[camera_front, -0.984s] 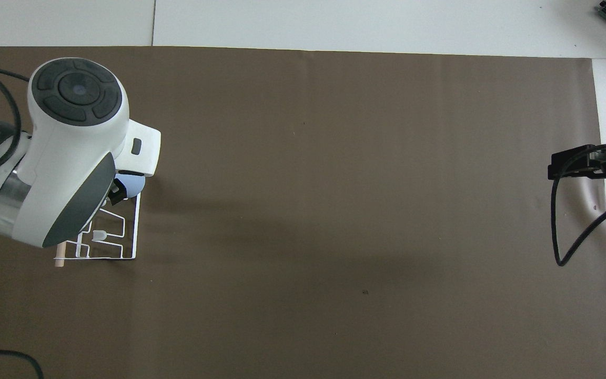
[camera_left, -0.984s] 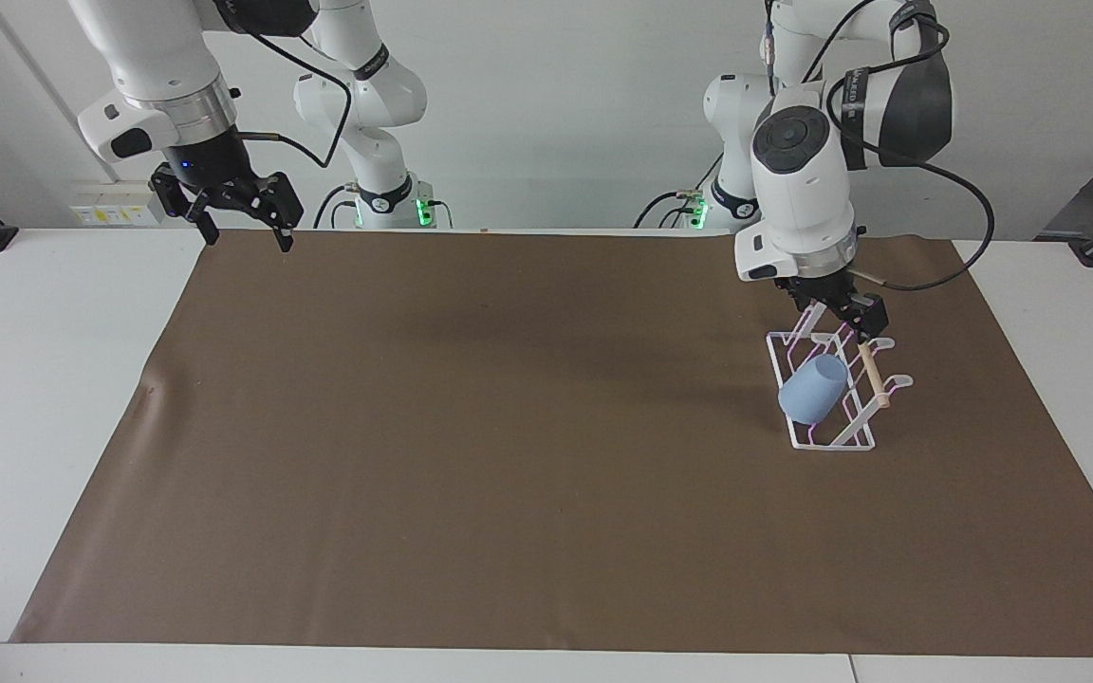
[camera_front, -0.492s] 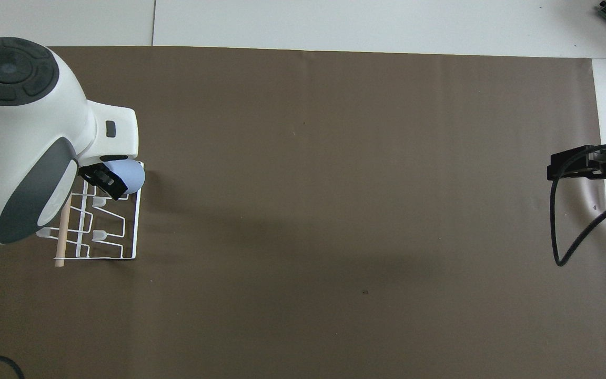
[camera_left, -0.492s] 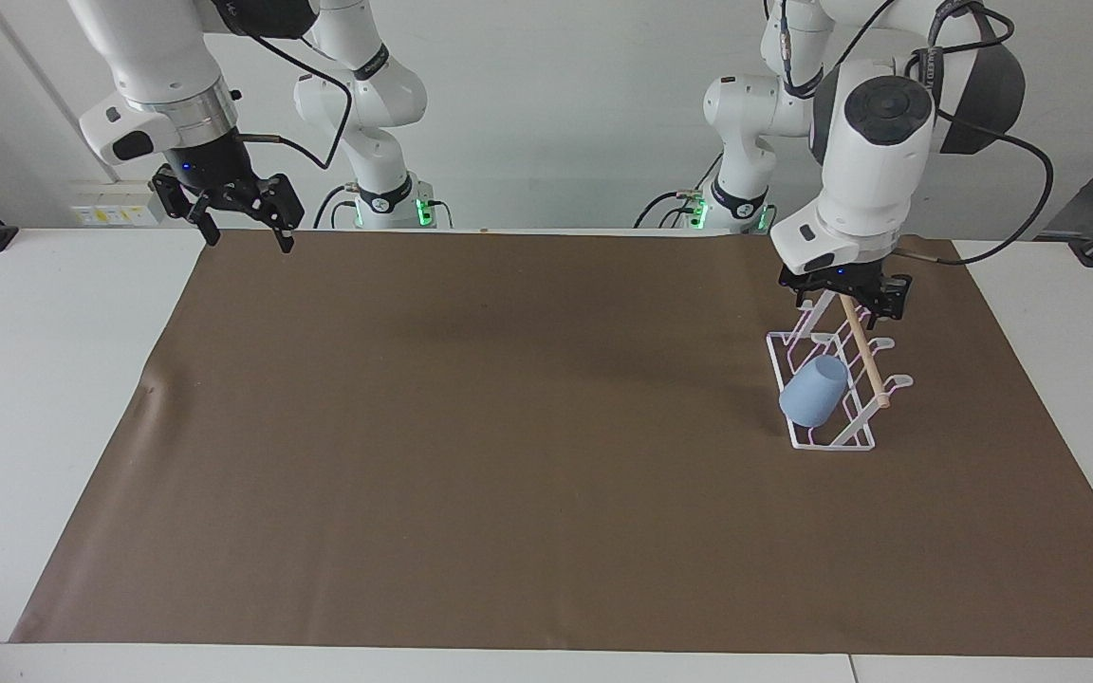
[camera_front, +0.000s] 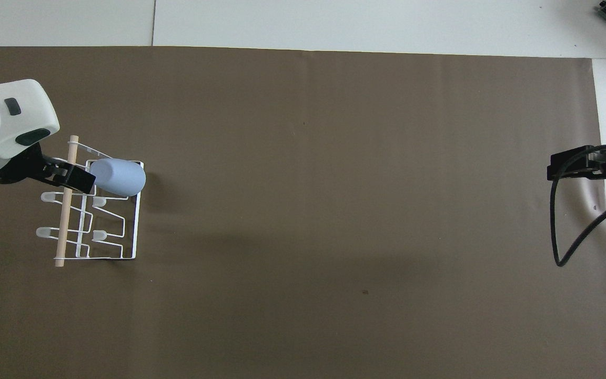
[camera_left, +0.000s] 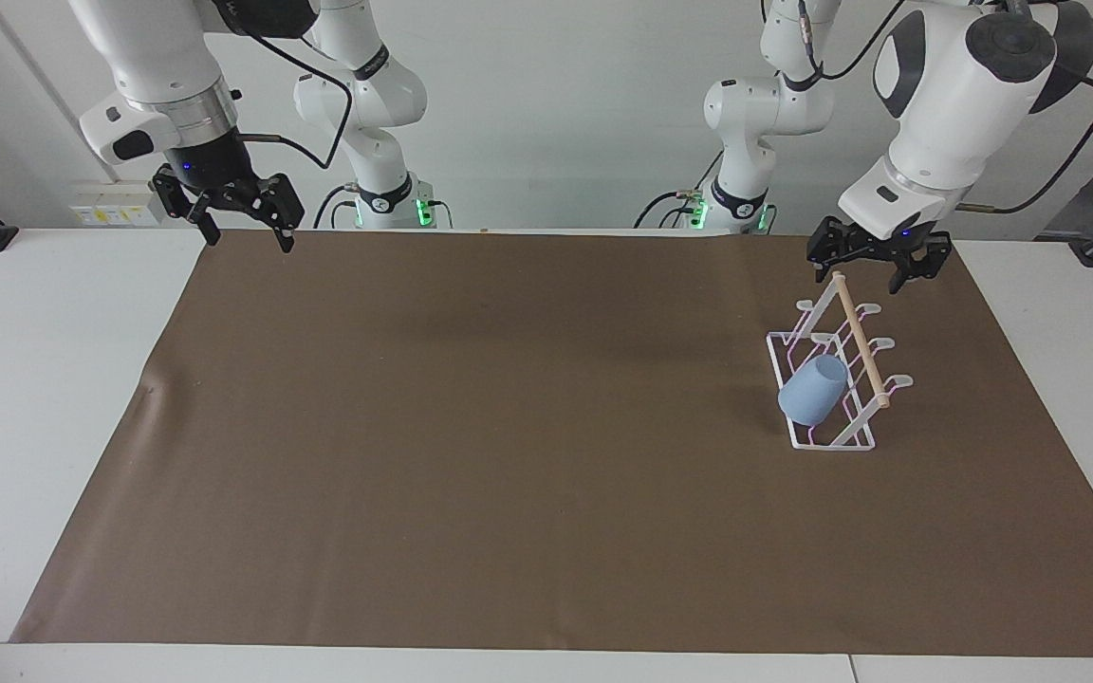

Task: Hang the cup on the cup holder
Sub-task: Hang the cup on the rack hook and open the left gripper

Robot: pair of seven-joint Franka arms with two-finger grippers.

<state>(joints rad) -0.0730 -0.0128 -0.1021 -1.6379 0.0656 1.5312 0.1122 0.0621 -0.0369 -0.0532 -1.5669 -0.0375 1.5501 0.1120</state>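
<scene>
One cup (camera_left: 813,389) on cup holder (camera_left: 835,444) – both jaws open, empty.

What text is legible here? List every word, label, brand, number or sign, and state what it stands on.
No text can be read in either view.
Yellow labels on the wall panel: too small to read.
Cup: no markings visible.
Cup holder: no markings visible.
</scene>
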